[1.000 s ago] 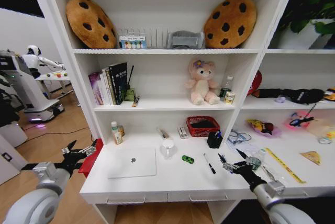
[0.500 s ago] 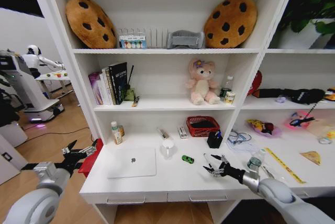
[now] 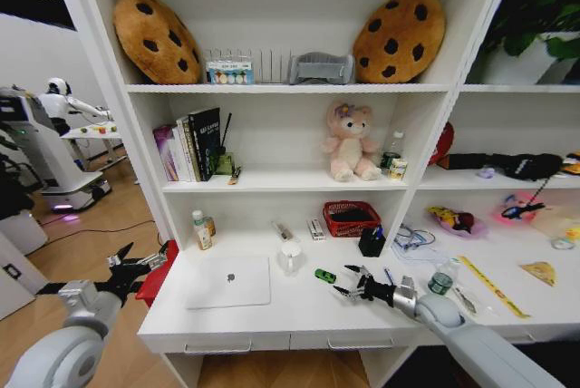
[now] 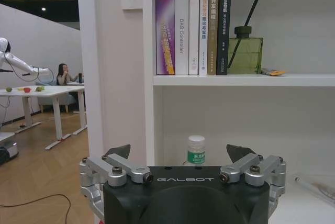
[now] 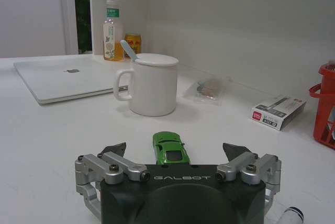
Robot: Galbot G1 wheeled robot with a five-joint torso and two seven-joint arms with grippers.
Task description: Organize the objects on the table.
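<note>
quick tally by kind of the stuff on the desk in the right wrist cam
laptop: 1
mug: 1
spoon: 1
car: 1
bottle: 1
can: 1
bag: 1
box: 1
basket: 1
pen: 1
total: 10

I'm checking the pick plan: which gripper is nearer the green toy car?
Right. The right gripper hovers open just beside the green toy car; the left gripper waits open past the table's left end.
</note>
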